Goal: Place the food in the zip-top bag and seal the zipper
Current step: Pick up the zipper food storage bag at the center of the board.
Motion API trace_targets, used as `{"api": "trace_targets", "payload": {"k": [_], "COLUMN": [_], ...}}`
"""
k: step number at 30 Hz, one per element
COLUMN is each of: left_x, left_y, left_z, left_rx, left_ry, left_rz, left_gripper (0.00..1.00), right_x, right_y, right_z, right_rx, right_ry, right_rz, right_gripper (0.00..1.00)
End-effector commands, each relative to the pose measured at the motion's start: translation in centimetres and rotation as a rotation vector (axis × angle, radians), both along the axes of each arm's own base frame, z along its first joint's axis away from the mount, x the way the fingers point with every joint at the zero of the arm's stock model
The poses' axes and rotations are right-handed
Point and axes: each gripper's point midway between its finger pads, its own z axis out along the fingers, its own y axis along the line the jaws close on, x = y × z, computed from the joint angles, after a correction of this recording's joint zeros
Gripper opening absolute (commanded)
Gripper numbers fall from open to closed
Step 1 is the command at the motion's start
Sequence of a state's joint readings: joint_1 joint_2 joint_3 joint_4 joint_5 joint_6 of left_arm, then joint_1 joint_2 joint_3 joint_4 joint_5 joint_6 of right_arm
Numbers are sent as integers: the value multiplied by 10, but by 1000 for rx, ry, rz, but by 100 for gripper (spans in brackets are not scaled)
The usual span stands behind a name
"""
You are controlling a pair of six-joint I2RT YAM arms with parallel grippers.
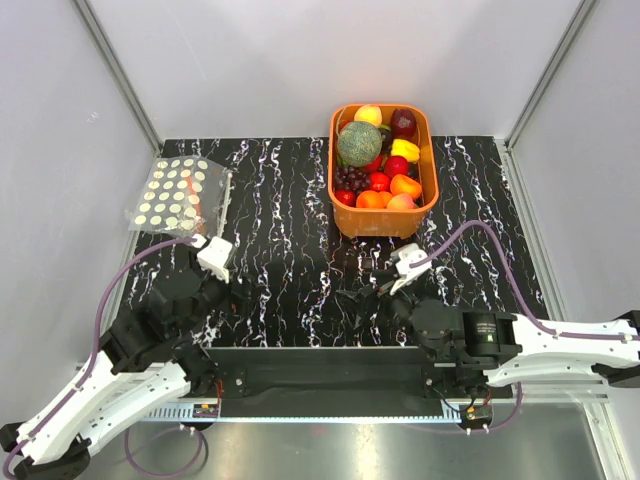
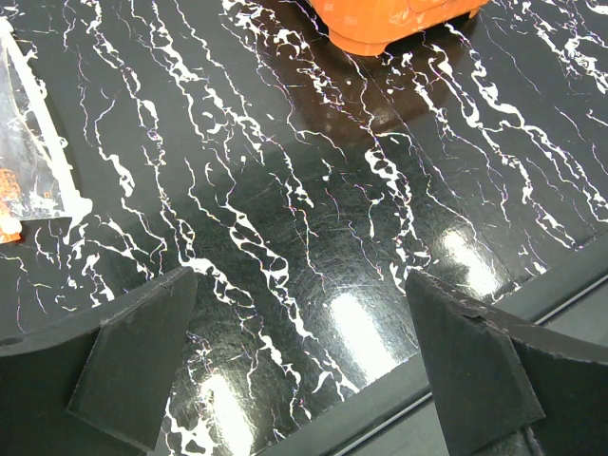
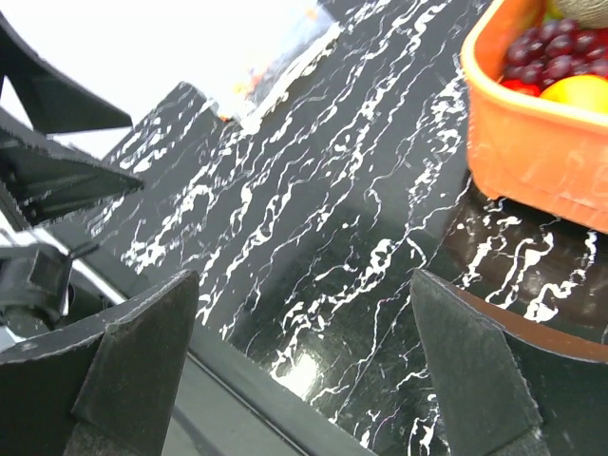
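The dotted zip-top bag (image 1: 178, 193) lies flat at the table's far left, with its pale zipper strip (image 2: 43, 128) along the edge that faces the middle. A small orange patch shows through the bag (image 2: 24, 157). The green netted melon (image 1: 358, 143), an orange round fruit (image 1: 372, 200) and a red-peach fruit (image 1: 402, 203) lie in the orange basket (image 1: 432, 165). My left gripper (image 2: 302, 285) is open and empty, high over the near table. My right gripper (image 3: 306, 285) is open and empty, near the basket's front.
The orange basket (image 3: 532, 142) also holds grapes (image 3: 551, 52), red fruits and a yellow pepper (image 1: 405, 150). Grey walls and metal posts enclose the black marbled table (image 1: 290, 230). The table's near edge runs just under both grippers.
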State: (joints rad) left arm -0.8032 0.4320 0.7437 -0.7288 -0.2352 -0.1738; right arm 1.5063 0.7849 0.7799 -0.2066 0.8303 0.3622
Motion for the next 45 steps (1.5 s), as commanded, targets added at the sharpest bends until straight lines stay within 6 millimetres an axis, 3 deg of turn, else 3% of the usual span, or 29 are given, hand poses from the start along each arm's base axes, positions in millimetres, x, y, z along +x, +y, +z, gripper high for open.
{"api": "trace_targets", "payload": {"k": [1, 9, 13, 18, 20, 21, 26, 31, 36, 40, 45], "left_x": [6, 10, 27, 58, 79, 85, 125, 145, 171, 186, 201], "left_y": [-5, -11, -26, -42, -34, -29, 26, 67, 94, 123, 139], "left_z": [11, 18, 10, 0, -6, -21, -46, -73, -83, -115, -132], "left_rx": [-31, -79, -134, -299, -369, -395, -501, -554, -597, -612, -603], "left_ry": [-36, 14, 145, 222, 240, 275, 254, 238, 177, 223, 236], "left_rz": [-2, 43, 160, 265, 328, 368, 633, 826, 894, 979, 1013], "left_gripper": [99, 99, 99, 99, 99, 99, 99, 99, 99, 99, 99], "right_x": [9, 8, 21, 24, 25, 25, 25, 23, 20, 19, 17], "right_y": [-15, -28, -48, -54, -57, -58, -60, -55, -50, -46, -43], "right_z": [17, 9, 9, 13, 16, 17, 19, 28, 36, 37, 37], "right_rx": [87, -73, -80, -88, -93, -95, -104, -86, -76, -86, -92], "right_ry": [-9, -61, -68, -78, -80, -80, -83, -86, -81, -76, -73], "right_rz": [-81, -46, -182, -210, -222, -223, -219, -183, -152, -140, -123], "right_gripper": [100, 100, 100, 100, 100, 100, 100, 100, 99, 100, 100]}}
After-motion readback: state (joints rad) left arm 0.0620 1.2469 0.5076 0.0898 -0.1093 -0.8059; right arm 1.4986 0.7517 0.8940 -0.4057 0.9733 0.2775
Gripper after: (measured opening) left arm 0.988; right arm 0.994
